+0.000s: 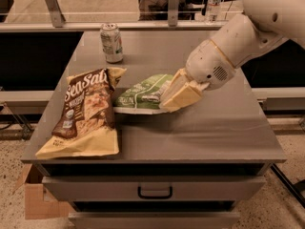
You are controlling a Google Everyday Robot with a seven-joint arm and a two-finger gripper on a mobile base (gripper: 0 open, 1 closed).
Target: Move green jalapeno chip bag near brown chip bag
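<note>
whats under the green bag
Only the grey table shows beneath the green bag; nothing else peeks out. The tool hovers over its right end and covers that part, so what lies under there is hidden. Its left edge is beside the brown bag.

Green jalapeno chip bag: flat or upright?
Flat: the green jalapeno chip bag faces up, tool hovering over its end away from the brown chip bag.

Robotics lab, jaws over drawer cabinet (214, 132)

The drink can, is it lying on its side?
No, the drink can stands upright on the table, away from the gripper hovering over the green jalapeno chip bag.
</note>
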